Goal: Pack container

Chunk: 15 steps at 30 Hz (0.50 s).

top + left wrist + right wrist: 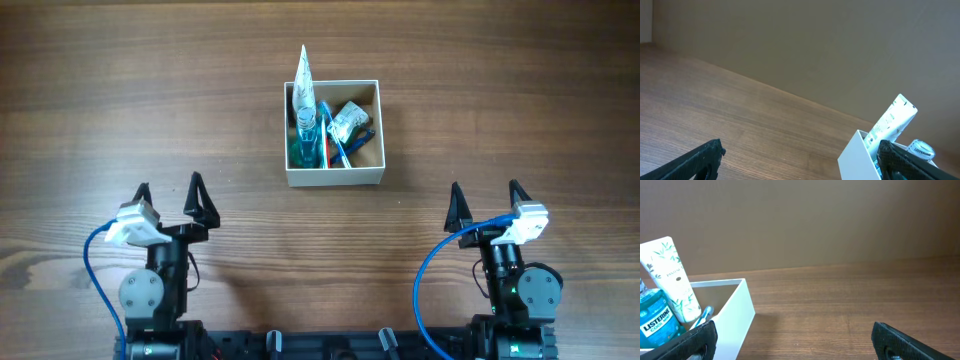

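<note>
Toiletries (pixel 305 110) stood inside the container (pixel 335 177); left pincer (pixel 170 185) and right pincer (pixel 485 187) hung apart from it, one off each near corner, both wide open, empty.

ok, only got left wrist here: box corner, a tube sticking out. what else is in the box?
Observer: Overhead shows a blue mouthwash bottle beside the tube, in the left half of the container.
Operator: right half?
Observer: A crumpled silvery packet lies there, with thin blue and red items next to it.
Operator: where's the right arm?
Observer: The right gripper sits open and empty, back from the container on its right side.
</note>
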Motion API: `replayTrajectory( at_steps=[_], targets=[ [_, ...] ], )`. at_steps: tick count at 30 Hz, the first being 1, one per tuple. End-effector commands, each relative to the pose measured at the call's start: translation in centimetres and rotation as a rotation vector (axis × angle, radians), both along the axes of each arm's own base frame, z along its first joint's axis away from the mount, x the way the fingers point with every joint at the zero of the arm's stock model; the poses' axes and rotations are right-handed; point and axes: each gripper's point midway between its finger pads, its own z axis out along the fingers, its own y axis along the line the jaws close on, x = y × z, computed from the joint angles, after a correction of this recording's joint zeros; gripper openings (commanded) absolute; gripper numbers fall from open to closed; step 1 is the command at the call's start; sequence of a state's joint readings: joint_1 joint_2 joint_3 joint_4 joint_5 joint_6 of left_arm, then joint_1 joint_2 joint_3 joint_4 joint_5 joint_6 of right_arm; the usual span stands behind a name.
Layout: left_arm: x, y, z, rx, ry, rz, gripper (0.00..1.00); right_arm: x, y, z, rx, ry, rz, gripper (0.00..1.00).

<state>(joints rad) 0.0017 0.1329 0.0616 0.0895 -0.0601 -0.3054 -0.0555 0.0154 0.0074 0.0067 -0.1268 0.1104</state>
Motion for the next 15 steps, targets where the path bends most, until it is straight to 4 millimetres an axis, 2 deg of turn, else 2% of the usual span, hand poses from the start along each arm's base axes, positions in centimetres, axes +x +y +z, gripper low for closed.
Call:
replayTrajectory(
  at_steps=[1, 8, 12, 15],
  targets=[
    [-0.2, -0.4, -1.3, 0.022, -0.007, -0.023, 1.0, -0.1, 0.1, 0.2, -0.004, -0.011, 0.005, 1.0],
    [-0.6, -0.5, -1.5, 0.033, -0.003, -0.024, 1.0, -0.1, 0.1, 0.2, -0.004, -0.011, 0.005, 1.0],
    [-0.7, -0.5, -3.8, 0.033, 0.091, -0.028, 1.0, -0.1, 0.1, 0.2, -0.004, -0.011, 0.005, 1.0],
    [-0.6, -0.9, -3.8, 0.123, 0.095, -0.054, 1.0, -0.1, 0.1, 0.2, -0.004, -0.011, 0.005, 1.0]
  ],
)
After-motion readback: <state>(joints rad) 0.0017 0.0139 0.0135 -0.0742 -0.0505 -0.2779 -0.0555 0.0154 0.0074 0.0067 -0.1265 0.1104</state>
